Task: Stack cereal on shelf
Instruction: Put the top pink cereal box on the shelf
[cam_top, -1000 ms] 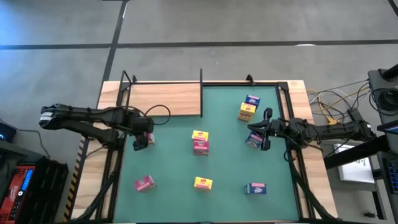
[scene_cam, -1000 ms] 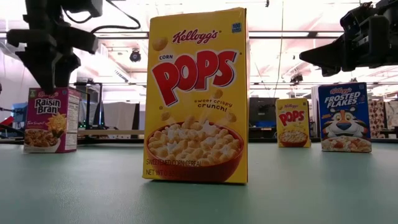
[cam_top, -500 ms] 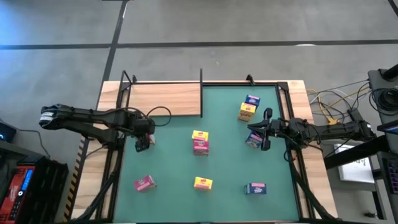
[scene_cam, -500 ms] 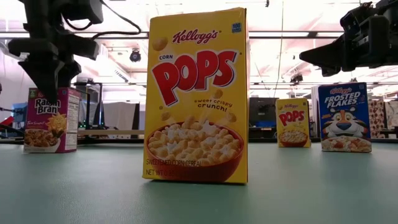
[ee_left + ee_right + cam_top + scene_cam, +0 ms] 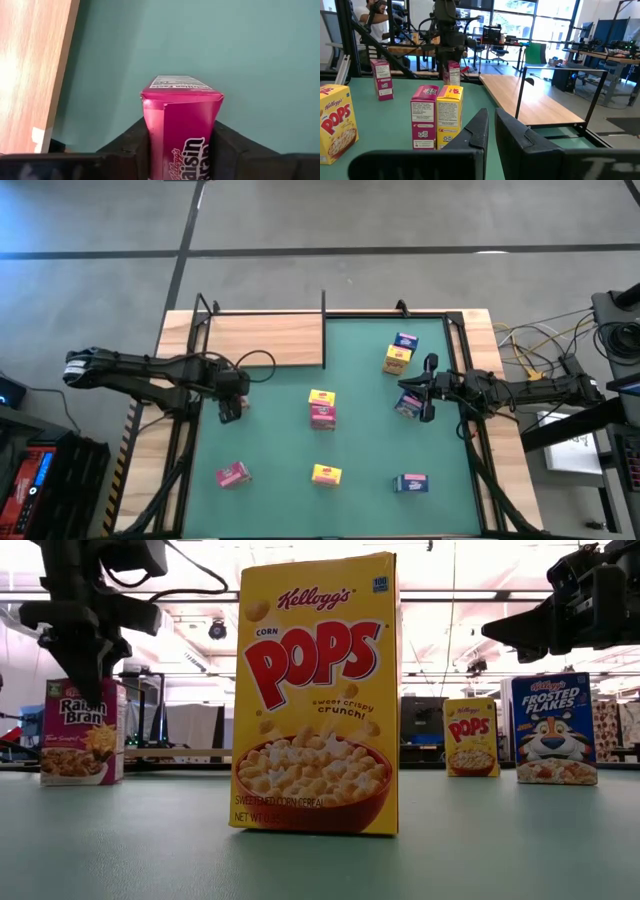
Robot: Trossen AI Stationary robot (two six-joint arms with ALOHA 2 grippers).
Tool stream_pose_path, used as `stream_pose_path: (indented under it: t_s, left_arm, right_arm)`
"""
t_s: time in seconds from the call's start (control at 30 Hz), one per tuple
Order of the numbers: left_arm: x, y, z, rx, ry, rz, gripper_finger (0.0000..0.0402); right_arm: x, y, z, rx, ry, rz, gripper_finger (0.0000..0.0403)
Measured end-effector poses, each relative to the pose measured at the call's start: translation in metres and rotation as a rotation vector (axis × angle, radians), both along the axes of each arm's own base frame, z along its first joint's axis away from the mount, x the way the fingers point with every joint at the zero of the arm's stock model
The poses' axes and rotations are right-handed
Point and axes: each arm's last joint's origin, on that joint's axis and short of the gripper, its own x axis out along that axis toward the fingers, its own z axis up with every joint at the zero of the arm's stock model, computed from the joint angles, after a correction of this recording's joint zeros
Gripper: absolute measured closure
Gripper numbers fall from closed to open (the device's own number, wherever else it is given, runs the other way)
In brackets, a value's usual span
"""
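High view: left gripper (image 5: 230,409) sat clamped on a pink Raisin Bran box (image 5: 236,406) on the green mat (image 5: 270,450), just below the bare shelf (image 5: 265,338). Right gripper (image 5: 420,400) waited beside a blue box (image 5: 407,406); fingers hard to read there.

Low view: pinched the Raisin Bran box (image 5: 83,732) from above, base at or barely off the mat.

Left wrist view: fingers (image 5: 132,142) pressed both flanks of the box (image 5: 182,120), shelf edge (image 5: 30,75) alongside.

Right wrist view: showed own fingers (image 5: 477,131) nearly shut, holding nothing.

Judged the pick in hand; next called for lifting and carrying onto the board, clear of the posts.
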Motion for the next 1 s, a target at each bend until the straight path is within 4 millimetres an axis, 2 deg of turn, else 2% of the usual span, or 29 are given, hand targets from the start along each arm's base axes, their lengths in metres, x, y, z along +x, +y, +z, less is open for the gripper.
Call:
stream_pose_path:
  t_s: [0.1, 0.37, 0.67, 1.0]
  left_arm:
    - [0.003, 0.002, 0.008, 0.026, -0.028, 0.007, 0.0295]
    - [0.007, 0.017, 0.03, 0.141, -0.079, 0.014, 0.0288]
    - [0.003, 0.06, 0.053, 0.241, -0.081, 0.044, 0.0287]
    - [-0.009, 0.104, 0.057, 0.291, -0.076, 0.076, 0.0286]
  right_arm:
    - [0.0, 0.0, 0.0, 0.0, 0.0, 0.0, 0.038]
    - [0.0, 0.0, 0.0, 0.0, 0.0, 0.0, 0.038]
    - [0.0, 0.0, 0.0, 0.0, 0.0, 0.0, 0.038]
    - [0.0, 0.0, 0.0, 0.0, 0.0, 0.0, 0.038]
